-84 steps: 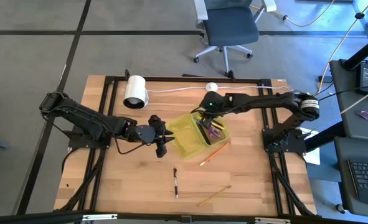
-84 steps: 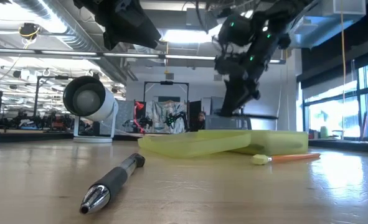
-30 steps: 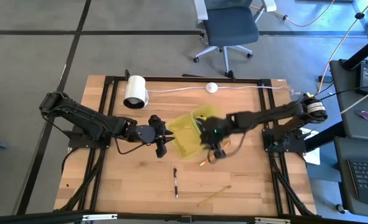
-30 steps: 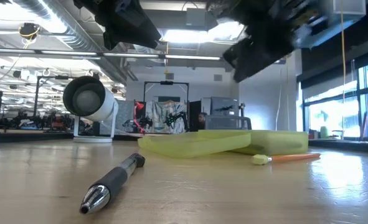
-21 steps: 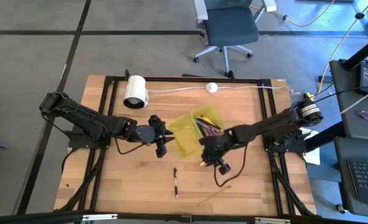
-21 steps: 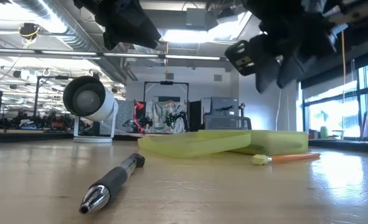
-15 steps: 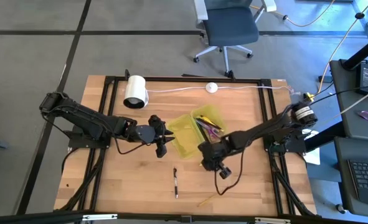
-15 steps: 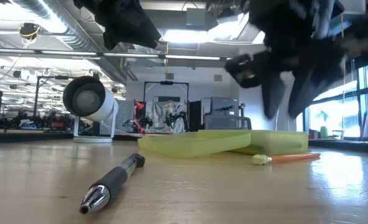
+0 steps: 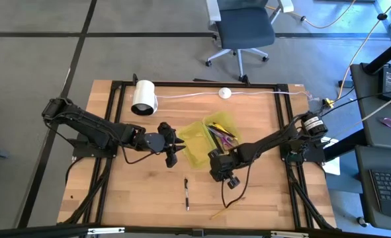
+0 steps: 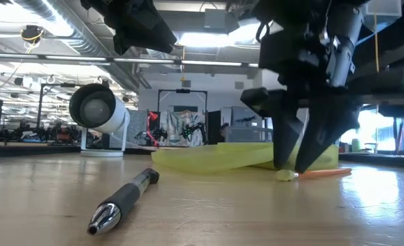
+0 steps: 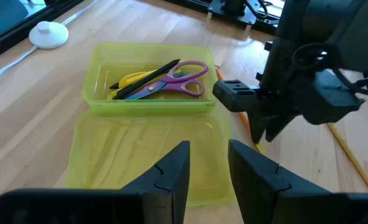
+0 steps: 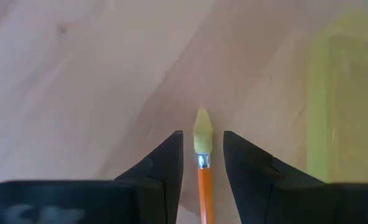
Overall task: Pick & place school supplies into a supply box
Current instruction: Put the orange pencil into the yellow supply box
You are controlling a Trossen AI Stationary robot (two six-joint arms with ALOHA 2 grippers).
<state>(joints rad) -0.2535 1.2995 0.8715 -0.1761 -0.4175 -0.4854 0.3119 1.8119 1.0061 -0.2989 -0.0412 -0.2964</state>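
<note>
The supply box is a yellow-green tray with its lid lying open beside it. In it lie purple scissors, a black pen and a yellow one. An orange pencil rests on the wood beside the box. My right gripper points down at it, open, one finger on either side of the pencil's pale eraser end, apart from it. My left gripper hangs open over the lid with nothing between its fingers. A black pen and a yellow pencil lie nearer the front edge.
A white lamp stands at the far left of the table. A white puck on a cable lies at the far edge. An office chair stands beyond the table. Bare wood lies at the near left.
My right gripper has swung from beside the box toward the table's near edge and come down, turning a good way. It now stands low over the orange pencil's eraser end. The pencil, the box and my left gripper have kept still.
</note>
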